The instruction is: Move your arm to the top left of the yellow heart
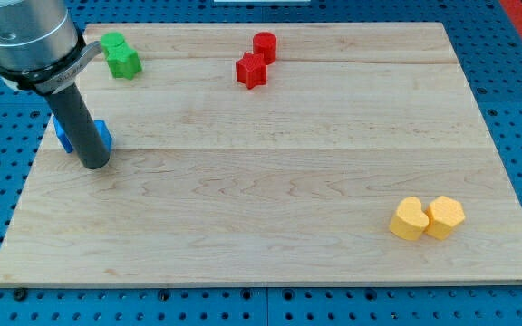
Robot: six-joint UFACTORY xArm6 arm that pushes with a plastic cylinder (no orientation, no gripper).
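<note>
I am holding my tip (94, 166) far left of the yellow heart (410, 220), which is lying touching the yellow hexagon (445, 216) on the counter (243, 208), probably light, rigid, sliding easily; no hand fitted.

Rod upright at view's left, my tip (94, 166) on board.

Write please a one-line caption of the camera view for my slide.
My tip rests beside the blue block at the board's left, far from the yellow heart and yellow hexagon at lower right.
</note>
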